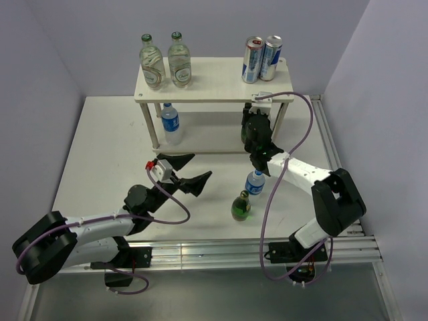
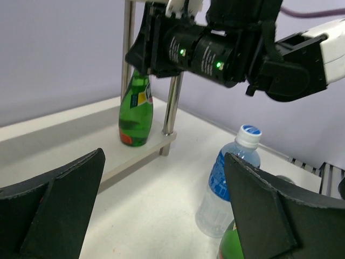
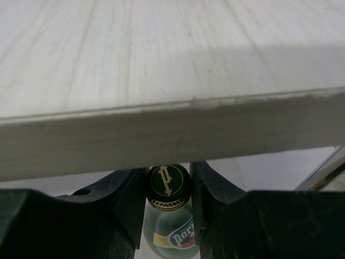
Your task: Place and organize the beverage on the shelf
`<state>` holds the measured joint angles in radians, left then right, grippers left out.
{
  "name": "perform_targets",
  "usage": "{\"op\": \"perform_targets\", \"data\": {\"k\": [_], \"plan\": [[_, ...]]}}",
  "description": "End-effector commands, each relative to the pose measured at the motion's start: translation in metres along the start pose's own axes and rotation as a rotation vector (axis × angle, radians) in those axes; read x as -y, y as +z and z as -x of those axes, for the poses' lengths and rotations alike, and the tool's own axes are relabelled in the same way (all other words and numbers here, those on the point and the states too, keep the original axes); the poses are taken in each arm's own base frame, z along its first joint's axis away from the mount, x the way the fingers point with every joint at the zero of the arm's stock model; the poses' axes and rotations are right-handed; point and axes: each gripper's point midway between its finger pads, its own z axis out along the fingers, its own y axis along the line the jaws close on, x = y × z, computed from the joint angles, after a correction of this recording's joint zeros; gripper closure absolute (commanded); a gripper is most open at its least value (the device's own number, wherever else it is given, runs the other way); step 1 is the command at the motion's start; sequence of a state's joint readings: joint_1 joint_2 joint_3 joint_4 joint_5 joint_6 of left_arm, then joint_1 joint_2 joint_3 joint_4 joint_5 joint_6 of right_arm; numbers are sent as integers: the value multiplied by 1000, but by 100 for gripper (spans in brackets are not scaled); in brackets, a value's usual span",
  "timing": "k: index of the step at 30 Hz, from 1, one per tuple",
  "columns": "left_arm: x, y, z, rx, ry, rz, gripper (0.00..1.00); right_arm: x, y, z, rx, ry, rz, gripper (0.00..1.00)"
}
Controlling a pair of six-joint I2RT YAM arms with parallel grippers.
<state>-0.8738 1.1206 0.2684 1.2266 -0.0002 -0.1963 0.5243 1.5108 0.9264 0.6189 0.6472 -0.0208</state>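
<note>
Listing what I hold and what stands around me, item by item.

1. My right pincer (image 1: 254, 130): clamped on the neck of the green Perrier bottle (image 3: 168, 189), a finger on either side of its cap, tucked under the front edge of the shelf's top board.
2. The green Perrier bottle: upright at the right end of the lower board (image 1: 207, 137), its base on the board's corner, just beside a leg (image 2: 171, 102).
3. My left pincer (image 1: 202, 166): fingers wide apart, nothing between them, above the surface (image 1: 107, 154) in front of the shelf.
4. The shelf (image 1: 214, 83): 2 pale boards on round legs, at the far side of the surface.
5. Top board, left end: 2 clear glass bottles (image 1: 152, 63) upright, side by side.
6. Top board, right end: 2 cans (image 1: 253, 60) upright, touching or nearly so.
7. Lower board, left end: 1 shelved water bottle (image 1: 170, 120) with a blue label, upright.
8. On the surface, in front of the shelf's right end: 1 loose water bottle (image 1: 255, 182) with a blue label and white cap, upright.
9. Just nearer than that one: 1 loose green bottle (image 1: 241, 206), upright, the 2 close together.
</note>
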Motion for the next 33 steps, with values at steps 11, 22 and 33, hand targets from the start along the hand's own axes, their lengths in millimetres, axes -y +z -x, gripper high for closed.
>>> {"op": "perform_targets", "data": {"k": [11, 22, 33], "plan": [[-13, -3, 7, -6, -8, 93, 3, 16, -2, 58, 171, 165, -78, 0], [-16, -2, -1, -53, -19, 120, 3, 29, -52, 84, 164, 260, -19, 0], [-20, -3, -16, -181, -11, 161, 4, 44, -154, 78, 10, 346, 52, 0]]}}
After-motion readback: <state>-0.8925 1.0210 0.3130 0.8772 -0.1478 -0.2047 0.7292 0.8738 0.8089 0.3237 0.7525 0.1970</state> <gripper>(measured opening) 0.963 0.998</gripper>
